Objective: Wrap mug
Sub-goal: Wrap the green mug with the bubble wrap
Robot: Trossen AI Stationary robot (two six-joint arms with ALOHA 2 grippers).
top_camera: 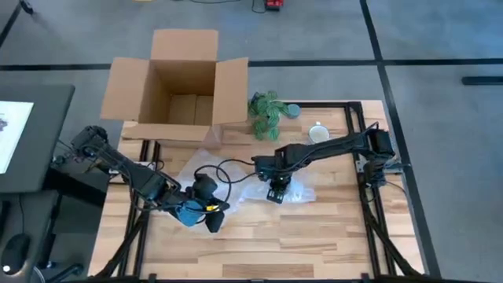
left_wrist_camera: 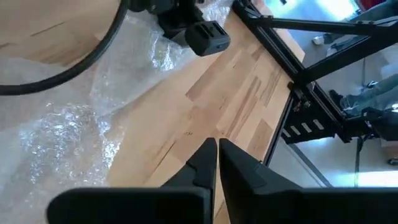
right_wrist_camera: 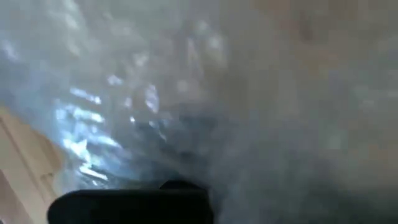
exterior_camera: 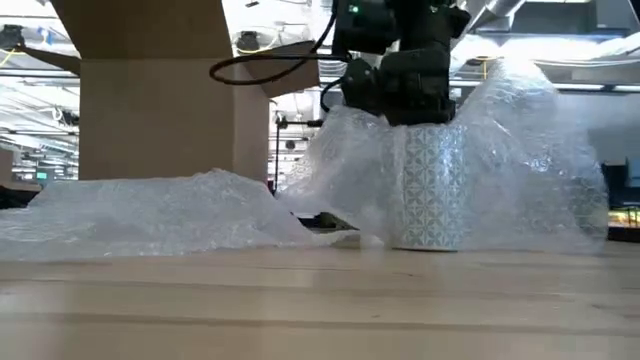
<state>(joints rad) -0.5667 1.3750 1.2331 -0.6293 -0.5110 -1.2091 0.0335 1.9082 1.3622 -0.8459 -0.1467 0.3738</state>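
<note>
Wooden desk (top_camera: 330, 236) carried the mug (exterior_camera: 432, 190) upright mid-desk, half-draped in bubble wrap (exterior_camera: 150, 215), right gripper (top_camera: 276, 191) pressing down on top, probably pinning it, grip unreadable, while left gripper (left_wrist_camera: 217, 163) hovered nearby, fingers clenched empty.

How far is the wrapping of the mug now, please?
Done: the mug stands upright on the bubble wrap, with wrap already raised around it. In hand: the right pincer is down at the mug's top, amid the wrap. Left: the mug's front is still bare, and a long flat stretch remains. The left pincer waits shut, off the wrap.
</note>
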